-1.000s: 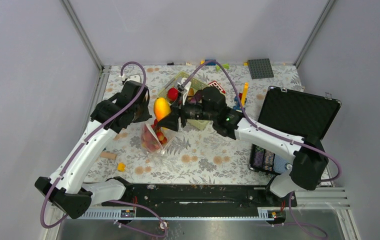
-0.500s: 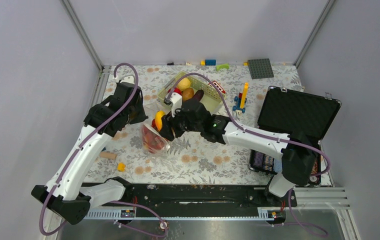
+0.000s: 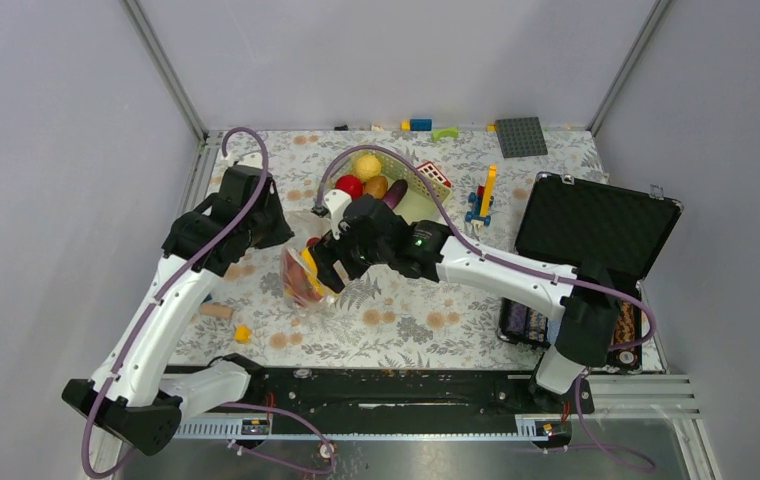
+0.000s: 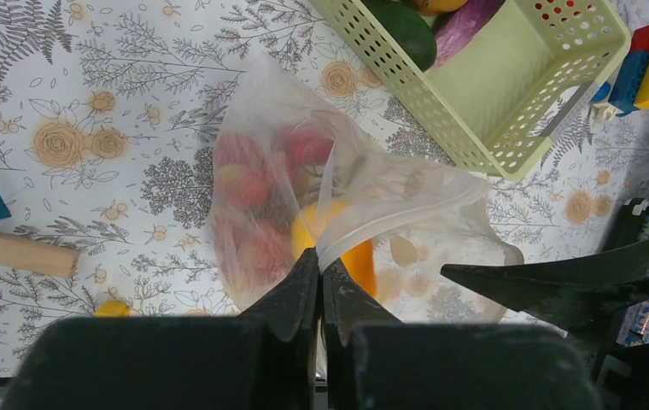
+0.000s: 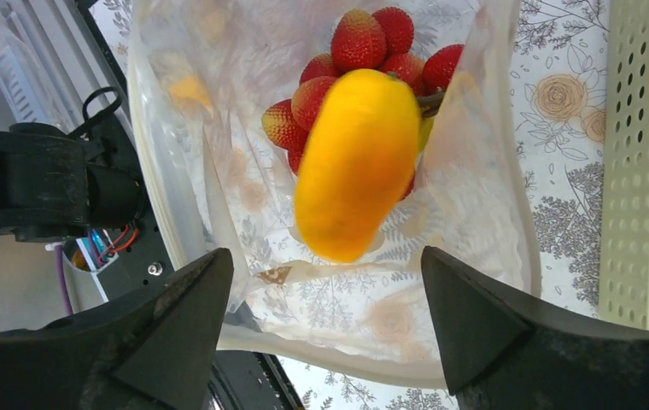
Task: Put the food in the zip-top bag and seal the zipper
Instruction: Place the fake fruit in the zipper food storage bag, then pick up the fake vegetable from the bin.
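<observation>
The zip-top bag [image 4: 261, 188] lies open on the flowered table, also seen from above [image 3: 298, 288]. My left gripper [image 4: 321, 260] is shut on the zipper strip [image 4: 389, 218] at the mouth and holds it up. Inside are red strawberries [image 5: 364, 47] and a yellow-orange fruit [image 5: 355, 162], free of any finger. My right gripper [image 5: 325, 320] is open and empty just above the bag mouth; from above it shows at the bag [image 3: 321, 262]. More food, yellow, red, brown and purple, sits in the pale green basket [image 3: 418, 206].
An open black case [image 3: 591, 225] stands at the right. Coloured building blocks [image 3: 483, 195] and a grey baseplate [image 3: 521, 136] lie behind. A wooden block [image 3: 216, 311] and a small yellow piece [image 3: 243, 333] lie near the left arm. The basket wall [image 5: 637, 171] is beside the bag.
My right gripper came down and left with the yellow-orange fruit, then let it go into the bag and now stands open. My left gripper kept its hold on the bag mouth.
</observation>
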Robot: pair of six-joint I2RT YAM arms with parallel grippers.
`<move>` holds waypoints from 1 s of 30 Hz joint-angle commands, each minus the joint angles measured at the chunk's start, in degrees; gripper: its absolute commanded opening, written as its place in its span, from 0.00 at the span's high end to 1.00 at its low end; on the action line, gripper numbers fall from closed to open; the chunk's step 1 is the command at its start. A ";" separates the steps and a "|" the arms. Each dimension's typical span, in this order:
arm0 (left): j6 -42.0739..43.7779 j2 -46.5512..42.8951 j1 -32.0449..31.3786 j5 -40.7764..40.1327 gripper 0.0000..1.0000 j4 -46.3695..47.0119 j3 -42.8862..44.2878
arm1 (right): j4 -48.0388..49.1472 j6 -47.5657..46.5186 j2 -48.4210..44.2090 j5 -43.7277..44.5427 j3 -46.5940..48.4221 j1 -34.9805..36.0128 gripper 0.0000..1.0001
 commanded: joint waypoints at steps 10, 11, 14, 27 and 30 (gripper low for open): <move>0.26 -5.65 4.27 -2.41 1.00 3.43 -0.52 | 2.62 -4.60 -7.23 14.62 0.08 -1.58 0.00; 0.33 -6.08 4.89 -2.93 1.00 3.24 -0.33 | 2.75 -3.17 -7.25 15.81 0.20 -2.57 0.00; 0.17 -7.68 6.96 -3.53 1.00 3.04 -0.39 | 2.77 2.79 -7.01 14.12 0.66 -7.46 0.00; -0.86 -8.38 10.83 -3.89 1.00 4.45 -2.49 | 2.91 26.03 6.25 22.92 7.22 -20.84 0.00; -1.43 -7.30 12.75 -3.45 1.00 4.94 -3.54 | 5.40 30.17 10.39 23.53 8.52 -22.56 0.00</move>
